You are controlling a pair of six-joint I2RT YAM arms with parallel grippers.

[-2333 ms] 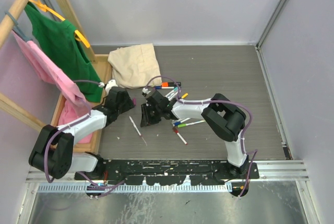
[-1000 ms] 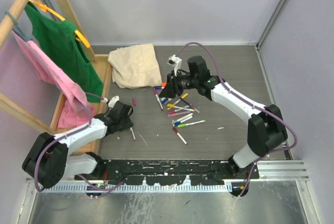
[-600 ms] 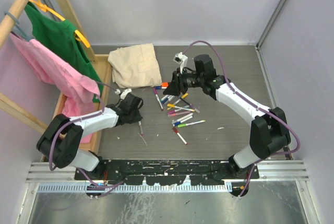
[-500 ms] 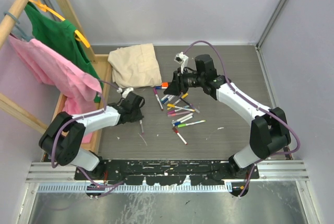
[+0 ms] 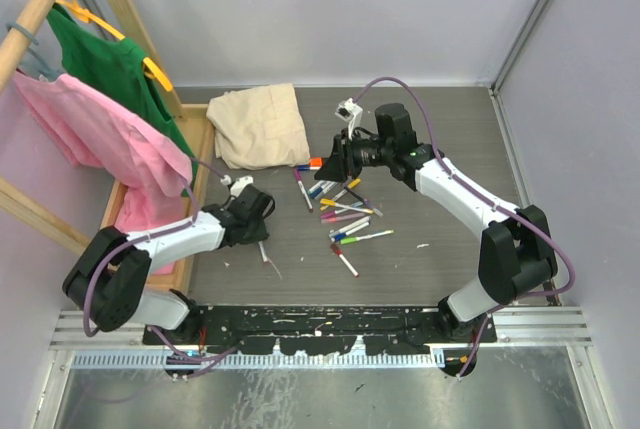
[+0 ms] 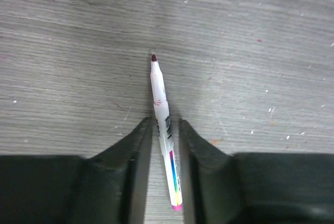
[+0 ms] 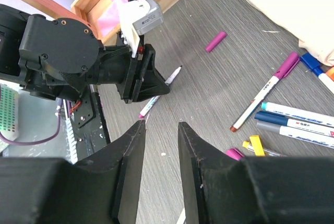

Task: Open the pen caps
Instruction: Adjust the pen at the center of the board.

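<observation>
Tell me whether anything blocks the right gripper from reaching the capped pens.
Nothing visible does. The right gripper hangs open above bare table, and the purple-capped pen lies off to one side with no object between. The left gripper sits on the opposite side.

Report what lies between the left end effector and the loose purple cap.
Right wrist view: only the tip of the uncapped pen, jutting from the left end effector toward the purple cap; otherwise bare table.
</observation>
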